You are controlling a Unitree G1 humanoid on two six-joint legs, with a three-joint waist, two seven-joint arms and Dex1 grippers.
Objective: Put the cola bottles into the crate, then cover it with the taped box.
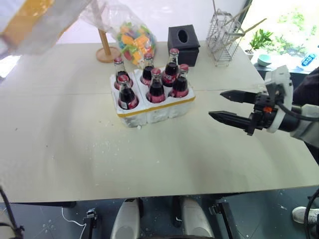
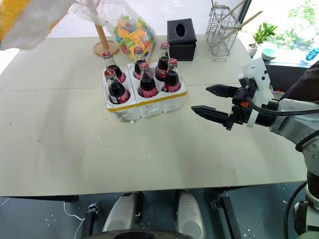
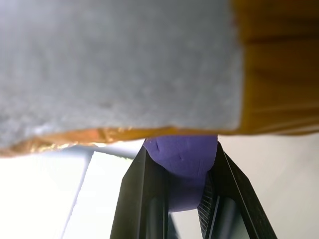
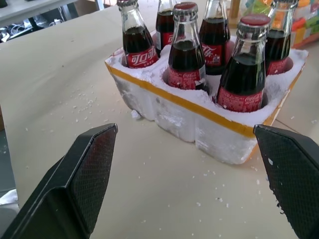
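Note:
Several cola bottles (image 1: 157, 87) with red caps stand upright in the holes of the crate (image 1: 160, 112), a low white styrofoam block with a yellow band, near the table's middle. The taped box (image 1: 33, 21), white with yellow tape, hangs in the air at the far left, above the table. Its underside (image 3: 114, 64) sits right over my left gripper (image 3: 181, 147), which is shut on a purple tab at the box's edge. My right gripper (image 1: 216, 104) is open with nothing between its fingers, level above the table to the right of the crate and pointing at it.
Behind the crate are a black tissue box (image 1: 183, 44), a clear bag of colourful pieces (image 1: 133, 38), a wooden stand (image 1: 107, 53) and a wire rack (image 1: 227, 36). White crumbs (image 1: 107, 144) dot the table in front of the crate.

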